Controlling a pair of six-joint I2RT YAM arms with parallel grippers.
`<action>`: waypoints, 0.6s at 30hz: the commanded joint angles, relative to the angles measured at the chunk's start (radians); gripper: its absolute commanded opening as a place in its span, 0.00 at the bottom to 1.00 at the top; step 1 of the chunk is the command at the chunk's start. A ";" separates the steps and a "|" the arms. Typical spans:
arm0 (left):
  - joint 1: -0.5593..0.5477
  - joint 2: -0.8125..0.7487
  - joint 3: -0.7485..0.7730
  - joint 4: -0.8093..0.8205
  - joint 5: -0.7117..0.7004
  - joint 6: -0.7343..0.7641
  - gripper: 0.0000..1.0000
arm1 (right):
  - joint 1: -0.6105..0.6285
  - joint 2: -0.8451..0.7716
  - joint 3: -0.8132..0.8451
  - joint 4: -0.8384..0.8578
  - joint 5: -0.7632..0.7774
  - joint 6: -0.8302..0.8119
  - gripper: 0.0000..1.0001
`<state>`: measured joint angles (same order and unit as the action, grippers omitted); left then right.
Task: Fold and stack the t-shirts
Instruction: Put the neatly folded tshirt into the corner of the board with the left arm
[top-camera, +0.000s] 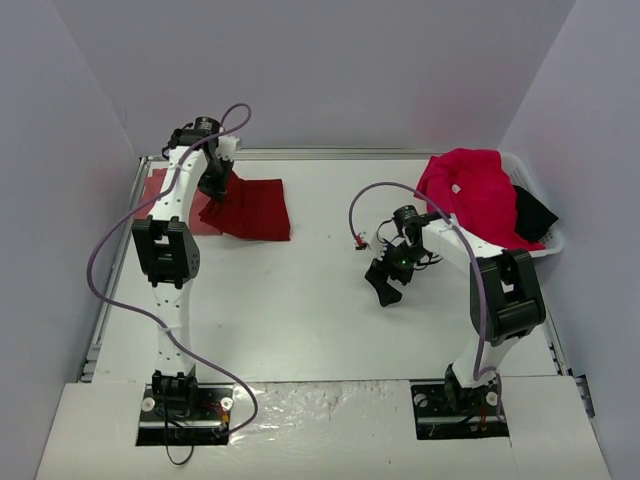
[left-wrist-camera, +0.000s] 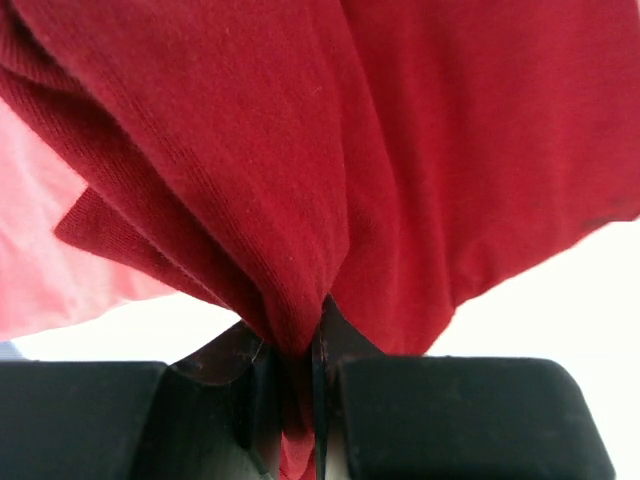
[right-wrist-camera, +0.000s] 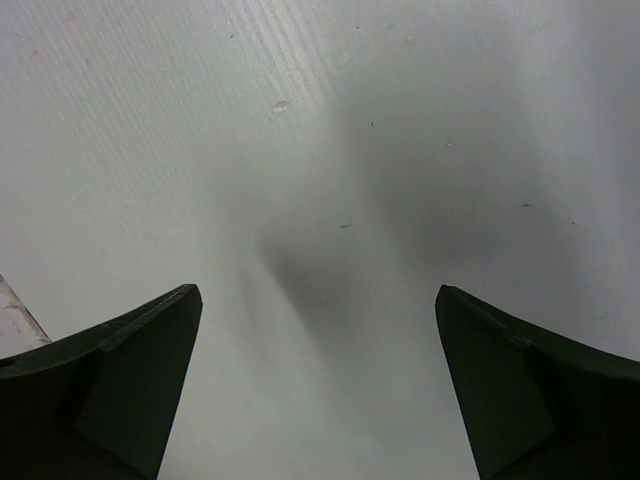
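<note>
The left tool (left-wrist-camera: 300, 375) is clenched on a bunched pinch of the dark red shirt (left-wrist-camera: 400, 150). In the upper left of the top view, the cloth drapes down from it onto the surface (top-camera: 300, 320). The salmon shirt (top-camera: 152, 188) lies flat just beside it and seems to run partly underneath. The right tool (right-wrist-camera: 318, 380) is released and holds nothing, hovering over bare surface right of centre, well apart from both shirts. The raspberry shirt (top-camera: 470, 195) is heaped in the basket (top-camera: 548, 245) at the upper right.

The main risk is the grip itself. Several layers are gathered into one narrow pinch, so a pull could let the inner layers slide out. It could also set a crooked, creased fold instead of a flat one. With nothing pinning the trailing edge, the whole shirt may drag across rather than fold over. That drag could catch the salmon shirt and rumple or shift it.
</note>
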<state>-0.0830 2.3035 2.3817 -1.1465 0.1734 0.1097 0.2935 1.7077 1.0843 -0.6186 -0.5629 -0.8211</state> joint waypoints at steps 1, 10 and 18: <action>0.008 -0.001 0.050 -0.055 -0.122 0.065 0.02 | -0.001 0.020 -0.009 -0.026 0.014 -0.010 1.00; 0.011 -0.027 0.073 -0.044 -0.213 0.133 0.02 | 0.002 0.050 -0.011 -0.029 0.034 -0.006 1.00; 0.011 -0.062 0.082 -0.045 -0.229 0.133 0.02 | 0.010 0.075 -0.011 -0.027 0.058 -0.001 1.00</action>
<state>-0.0826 2.3383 2.4123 -1.1667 -0.0090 0.2272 0.2958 1.7607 1.0790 -0.6086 -0.5285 -0.8200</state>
